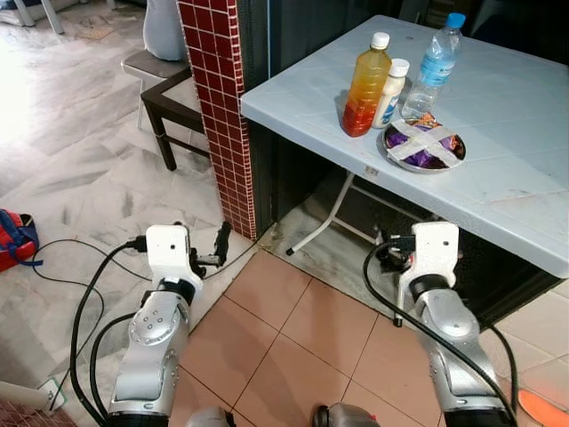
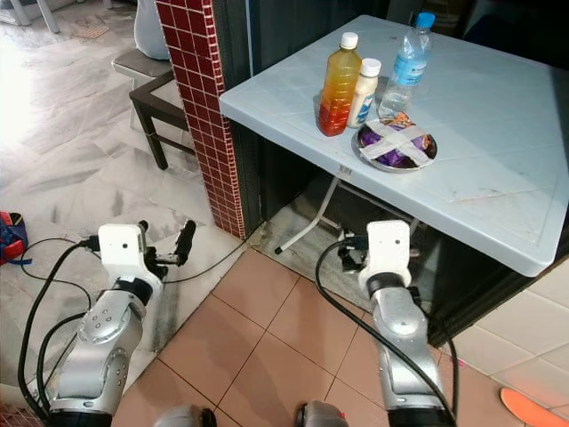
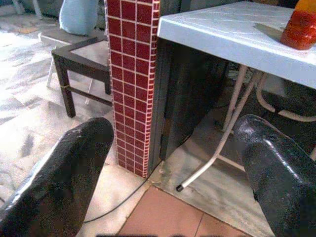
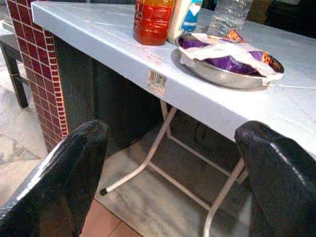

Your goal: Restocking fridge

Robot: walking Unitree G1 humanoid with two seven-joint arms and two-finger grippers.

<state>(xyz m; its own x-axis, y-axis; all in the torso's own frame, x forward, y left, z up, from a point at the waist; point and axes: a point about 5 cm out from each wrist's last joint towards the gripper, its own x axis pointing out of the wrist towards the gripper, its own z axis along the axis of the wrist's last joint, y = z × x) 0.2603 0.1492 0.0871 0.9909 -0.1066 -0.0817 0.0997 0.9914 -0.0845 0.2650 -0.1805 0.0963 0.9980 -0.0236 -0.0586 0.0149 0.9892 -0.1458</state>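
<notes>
Both claws, left [image 3: 168, 163] and right [image 4: 170, 168], hang open and empty in front of the desk [image 1: 524, 116]. On it the orange bottle [image 1: 365, 86] looks full, heavy, slick; I'd grip its middle, just beside the foil-covered bowl [image 1: 423, 145].

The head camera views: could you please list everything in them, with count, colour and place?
Table: one, pale blue, ahead on the right.
Juice bottle: one, orange-red with white cap, near the table's front corner.
Small bottle: one, white, beside the juice bottle.
Water bottle: one, clear with blue cap, behind them.
Metal dish: one, silver, holding purple packets under white strips, near the table's front edge.
Tiled pillar: one, dark red, left of the table.
Chair: one, dark frame, behind the pillar.
Bag: one, red and blue, floor at far left.
Left tool: black, open, by the pillar.
Right tool: black, open, in front of the table's edge.
</notes>
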